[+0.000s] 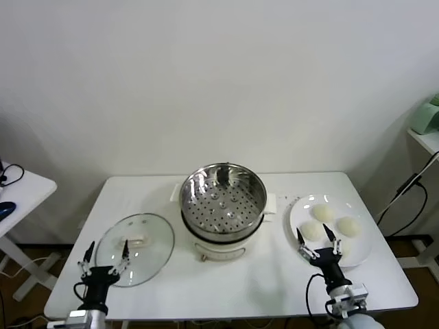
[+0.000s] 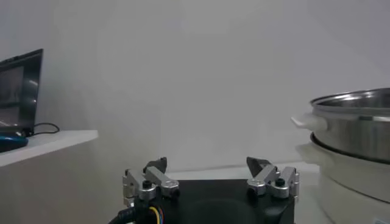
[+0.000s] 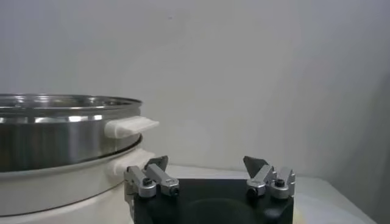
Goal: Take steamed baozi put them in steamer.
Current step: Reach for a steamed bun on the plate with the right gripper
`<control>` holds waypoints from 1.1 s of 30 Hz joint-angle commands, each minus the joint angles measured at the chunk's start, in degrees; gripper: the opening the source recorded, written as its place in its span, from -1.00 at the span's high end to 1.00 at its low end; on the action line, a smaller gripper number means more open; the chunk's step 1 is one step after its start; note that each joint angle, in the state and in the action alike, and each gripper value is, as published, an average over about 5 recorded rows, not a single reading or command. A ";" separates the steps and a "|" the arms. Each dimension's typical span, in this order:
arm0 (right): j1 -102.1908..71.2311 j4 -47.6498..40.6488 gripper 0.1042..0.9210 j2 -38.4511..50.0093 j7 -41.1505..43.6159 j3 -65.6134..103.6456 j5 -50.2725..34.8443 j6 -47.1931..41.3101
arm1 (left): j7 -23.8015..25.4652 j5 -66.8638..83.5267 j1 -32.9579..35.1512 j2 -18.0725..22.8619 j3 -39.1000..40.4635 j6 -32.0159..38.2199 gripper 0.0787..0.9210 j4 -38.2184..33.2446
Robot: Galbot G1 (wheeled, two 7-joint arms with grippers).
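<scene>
The shiny perforated steamer [image 1: 223, 195] sits on its white cooker base at the table's middle, with nothing in it. Several cream-white steamed baozi [image 1: 322, 213] lie on a white plate [image 1: 363, 245] at the right; one [image 1: 311, 231] lies just beside my right gripper. My right gripper [image 1: 318, 236] stands open over the plate's near edge, holding nothing. My left gripper [image 1: 107, 252] is open at the near left, holding nothing. In the right wrist view the open right gripper [image 3: 207, 162] has the steamer [image 3: 61, 131] off to one side. The left wrist view shows the open left gripper [image 2: 208, 163] and the steamer [image 2: 356, 122].
A flat glass lid [image 1: 135, 248] lies on the table at the left, under my left gripper. A side table [image 1: 20, 188] with cables stands off the left, and a shelf [image 1: 425, 137] at the far right. The white wall lies behind the table.
</scene>
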State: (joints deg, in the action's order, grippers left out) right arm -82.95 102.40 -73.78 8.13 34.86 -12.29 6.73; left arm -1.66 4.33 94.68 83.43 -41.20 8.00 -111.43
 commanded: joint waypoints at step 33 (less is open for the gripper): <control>93.11 -48.26 -0.76 38.72 64.32 -77.11 22.26 -0.78 | -5.55 -4.36 -1.21 -1.99 1.81 -3.31 -0.77 2.16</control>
State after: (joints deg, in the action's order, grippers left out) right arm -14.19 65.99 -35.24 57.51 -17.34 2.09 1.93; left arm -6.53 0.26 94.25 81.39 -39.30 5.47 -109.53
